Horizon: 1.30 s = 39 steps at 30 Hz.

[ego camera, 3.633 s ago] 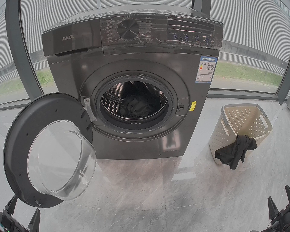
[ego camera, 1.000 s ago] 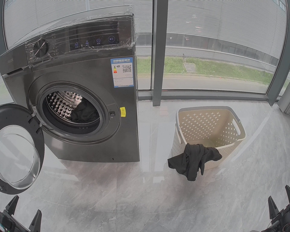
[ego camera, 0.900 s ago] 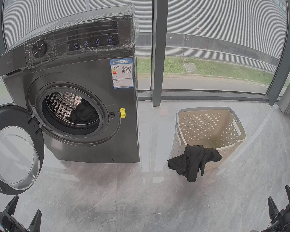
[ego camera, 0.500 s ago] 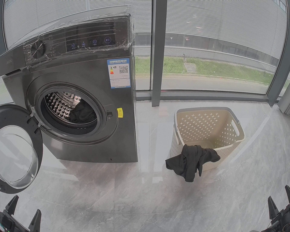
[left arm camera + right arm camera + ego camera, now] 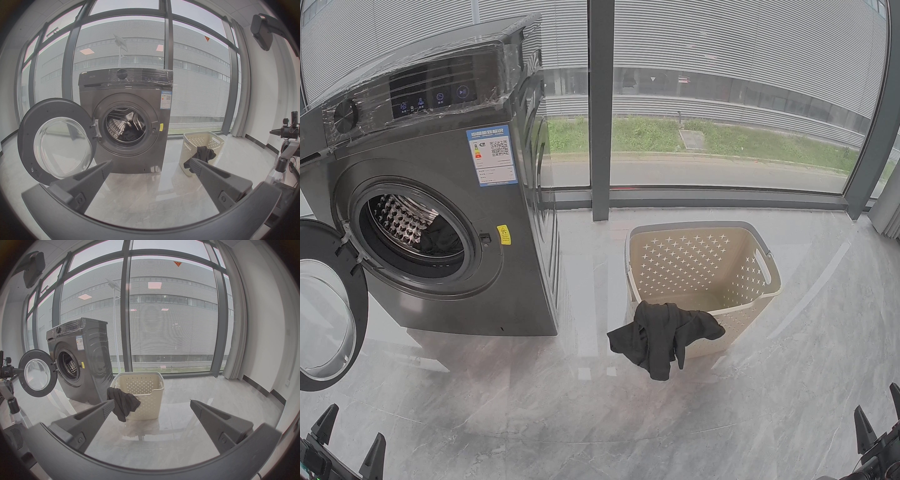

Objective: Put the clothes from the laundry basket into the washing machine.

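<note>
Dark garment over laundry basket rim, door cropped

One washing machine stands at the left with one door, and one laundry basket at the right. Dark clothes number two: one drum garment and one rim garment. Two pincers: left pincer, right pincer.

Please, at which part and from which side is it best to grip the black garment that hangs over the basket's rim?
Probably the bunched top of the black garment, where it lies over the near rim of the laundry basket: the cloth is gathered and raised there. Come from above, jaws astride the rim, as the loose ends hang down the outer wall.
</note>
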### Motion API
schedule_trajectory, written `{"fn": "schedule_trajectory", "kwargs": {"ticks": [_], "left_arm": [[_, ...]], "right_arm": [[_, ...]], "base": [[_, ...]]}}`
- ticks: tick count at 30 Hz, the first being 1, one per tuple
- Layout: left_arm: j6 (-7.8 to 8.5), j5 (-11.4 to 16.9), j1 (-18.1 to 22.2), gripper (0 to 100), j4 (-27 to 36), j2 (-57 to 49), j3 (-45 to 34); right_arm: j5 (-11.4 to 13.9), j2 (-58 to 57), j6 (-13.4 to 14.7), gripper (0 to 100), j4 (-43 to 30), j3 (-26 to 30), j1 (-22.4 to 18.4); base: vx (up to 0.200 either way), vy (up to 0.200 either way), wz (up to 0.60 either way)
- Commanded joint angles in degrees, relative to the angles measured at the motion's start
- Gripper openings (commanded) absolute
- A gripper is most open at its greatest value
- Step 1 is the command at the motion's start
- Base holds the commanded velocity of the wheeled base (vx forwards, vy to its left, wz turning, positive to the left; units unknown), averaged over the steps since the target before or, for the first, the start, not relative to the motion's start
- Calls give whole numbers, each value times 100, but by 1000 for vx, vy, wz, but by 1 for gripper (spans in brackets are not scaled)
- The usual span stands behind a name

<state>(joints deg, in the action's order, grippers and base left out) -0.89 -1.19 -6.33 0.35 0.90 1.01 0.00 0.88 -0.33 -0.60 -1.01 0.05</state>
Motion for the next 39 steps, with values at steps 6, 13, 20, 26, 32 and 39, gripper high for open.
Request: {"fn": "schedule_trajectory", "kwargs": {"ticks": [6, 13, 20, 26, 32, 39], "left_arm": [[63, -4, 0, 100, 0, -90, -92], [27, 5, 0, 100, 0, -90, -92], [1, 5, 0, 100, 0, -90, -92], [1, 5, 0, 100, 0, -90, -92], [-8, 14, 9, 100, 0, -90, -92], [10, 14, 0, 100, 0, -90, -84]], "right_arm": [[0, -88, -11, 100, -2, 84, 4], [-9, -88, -2, 100, -2, 84, -5], [0, -88, -11, 100, -2, 84, 4], [9, -88, -11, 100, -11, 84, -5], [0, -88, 7, 100, -2, 84, -14], [9, -53, 7, 100, 341, -918, 30]], "base": [[0, 0, 0], [0, 0, 0], [0, 0, 0], [0, 0, 0], [0, 0, 0], [200, 0, 0]]}}
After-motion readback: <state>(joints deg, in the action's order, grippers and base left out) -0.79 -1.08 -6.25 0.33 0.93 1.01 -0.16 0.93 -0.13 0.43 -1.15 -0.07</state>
